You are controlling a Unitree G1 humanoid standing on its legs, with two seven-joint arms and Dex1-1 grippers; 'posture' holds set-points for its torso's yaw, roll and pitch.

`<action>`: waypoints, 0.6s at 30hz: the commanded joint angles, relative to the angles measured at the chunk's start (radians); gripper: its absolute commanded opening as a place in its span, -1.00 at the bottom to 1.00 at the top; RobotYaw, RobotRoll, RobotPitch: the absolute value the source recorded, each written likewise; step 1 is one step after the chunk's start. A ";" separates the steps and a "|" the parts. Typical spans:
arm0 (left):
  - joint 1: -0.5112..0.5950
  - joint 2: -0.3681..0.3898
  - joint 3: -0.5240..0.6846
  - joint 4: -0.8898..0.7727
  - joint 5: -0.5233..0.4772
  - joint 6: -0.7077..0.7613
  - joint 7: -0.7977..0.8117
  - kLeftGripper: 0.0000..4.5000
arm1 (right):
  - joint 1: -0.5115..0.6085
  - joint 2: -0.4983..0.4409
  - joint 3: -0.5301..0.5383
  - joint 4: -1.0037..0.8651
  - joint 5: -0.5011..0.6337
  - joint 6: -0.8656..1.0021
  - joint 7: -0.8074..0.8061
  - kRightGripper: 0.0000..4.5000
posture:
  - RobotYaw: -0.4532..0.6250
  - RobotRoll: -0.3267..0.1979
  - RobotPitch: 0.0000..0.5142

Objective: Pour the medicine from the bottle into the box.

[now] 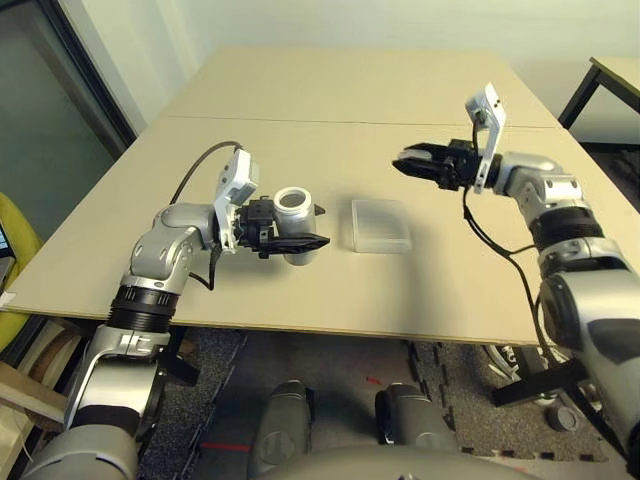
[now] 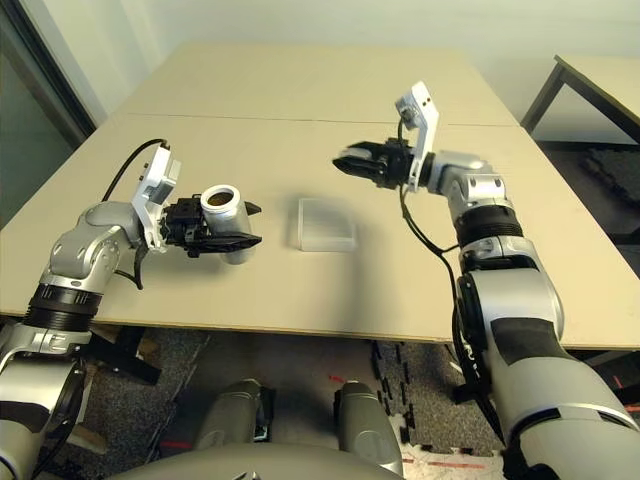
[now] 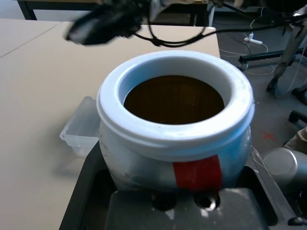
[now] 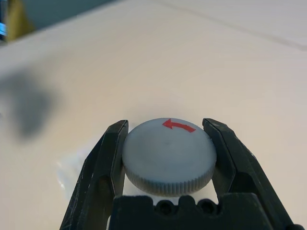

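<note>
Looking down from the head camera, we saw our left tool [image 1: 300, 240] clenched around the bottle [image 1: 296, 222], holding it upright and uncapped just above the table [image 1: 300, 90], at the left. The box [image 1: 380, 225] lay flat on the table just beside the bottle, toward the middle, apart from it. Our right tool [image 2: 345, 162] hung above the table beyond and to the right of the box, its fingers pointing left and gripping a small grey thing that was hard to make out from there.

Our right wrist view settled that: both black fingers [image 4: 103, 158] pressed against the ribbed edge of a round grey cap [image 4: 169, 155] with a red arrow on its top, the pale table under it.

Our left wrist view gave what the head camera could not: the bottle's thick white rim [image 3: 175, 93] with a dark brown inside, and the red band [image 3: 196, 173] on its label. We could not tell single pills in there. Past the bottle that view also showed a corner of the box [image 3: 81, 132] and the right tool [image 3: 103, 24] as a dark blur above.
</note>
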 commanded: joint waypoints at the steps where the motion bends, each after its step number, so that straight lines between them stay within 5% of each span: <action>1: -0.026 0.013 0.007 0.029 0.021 -0.013 0.001 0.22 | 0.030 -0.024 -0.021 0.049 -0.030 -0.046 -0.022 0.17 | -0.16 0.25 -1.00; 14: -0.084 0.013 0.016 0.114 0.062 -0.072 0.022 0.22 | 0.099 -0.035 -0.019 0.172 -0.138 -0.150 -0.144 0.17 | -0.16 0.25 -1.00; 18: -0.085 0.013 0.013 0.117 0.063 -0.075 0.023 0.22 | 0.111 -0.037 -0.016 0.189 -0.166 -0.154 -0.156 0.74 | -0.16 0.25 -1.00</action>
